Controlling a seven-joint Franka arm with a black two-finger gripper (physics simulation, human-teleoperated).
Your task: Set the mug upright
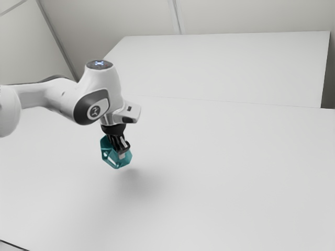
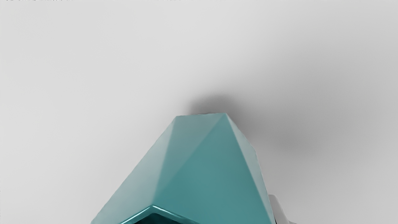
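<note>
**Teal mug in the grip, tilted, above the worktop**

Handling: the mug was judged stiff-walled and fairly light, probably glazed ceramic, though the material could not be confirmed. Smooth facets could slip or turn under small pads, and a hard knock might chip the rim. Best hold judged to be across opposite flats or over the wall near the mouth, with the pads flat to a facet rather than on a ridge, which would let the mug pivot. Handle: could not be made out with certainty.

Grip: the gripper pointed downward at a slant. Its fingers were partly open, by the mug's thickness between them, and appeared to be clamped on it; in the wrist view a pale fingertip lay beside its outer wall. The exact gap could not be read.

Position: in the exterior view the mug hung below the hand, with a soft shadow on the worktop set off toward the exterior view's right. It was judged clear of the surface, and its axis looked slanted rather than plumb.

Appearance: teal, angular, cut into flat triangular faces, paler where light struck. Body narrowed away from the mouth toward the base. The rim was a glossy, bent line around a much darker interior; the mouth end lay nearer the hand.
</note>
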